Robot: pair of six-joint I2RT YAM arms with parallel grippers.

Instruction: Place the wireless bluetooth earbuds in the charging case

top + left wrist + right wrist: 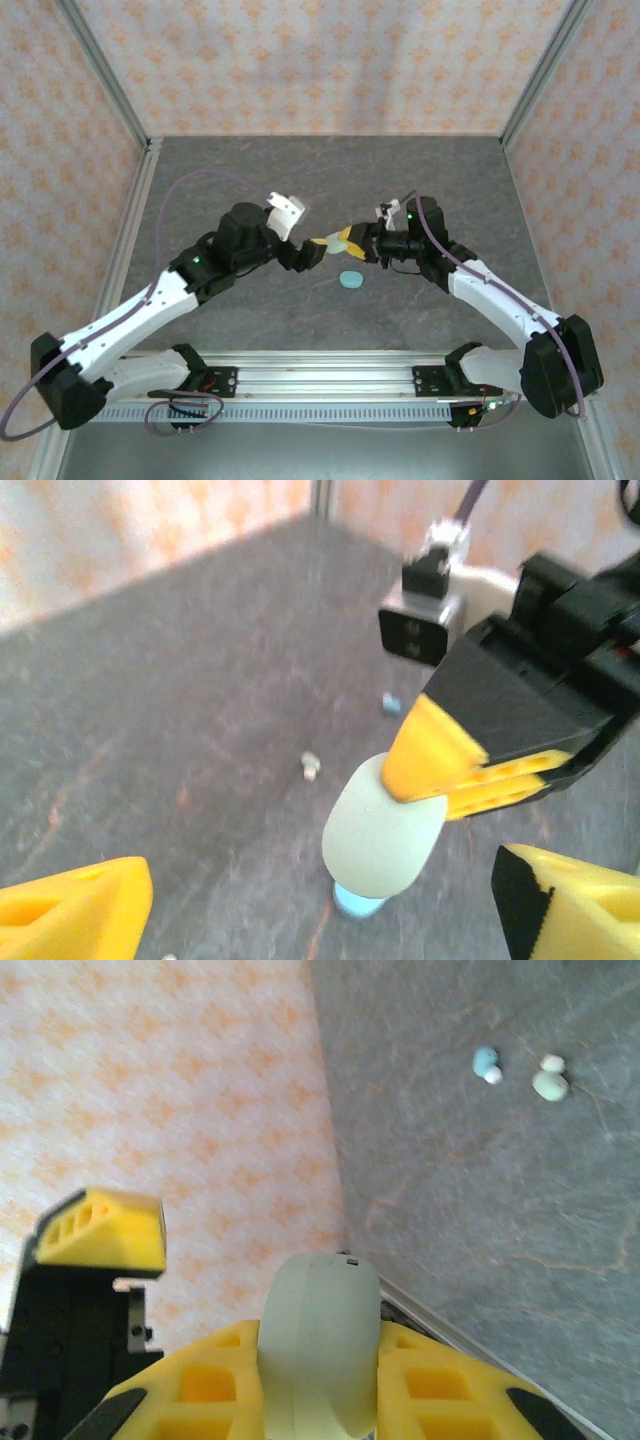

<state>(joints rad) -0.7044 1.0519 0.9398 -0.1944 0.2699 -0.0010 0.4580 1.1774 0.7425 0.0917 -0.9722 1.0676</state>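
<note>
Currently the right gripper (352,240) clamps the pale mint oval plastic charging case (318,1345) above the dark grey stone-patterned table (470,1220), while the left gripper (323,244) gapes beside it. The tiny whitish-teal pebble earbuds (550,1086) lie loose on the table. The smooth case, seemingly closed, could slip if the handover is mistimed.

Mint charging case (318,1350), low in frame: smooth satin plastic, fine seam. Yellow fingers (210,1390) flanking it: matt moulded plastic, hollow-celled. Table (250,170): dark, matt, stone-veined. Walls (320,60): matt patterned paper or cloth. Bottom rail (330,365): dull bare metal
</note>
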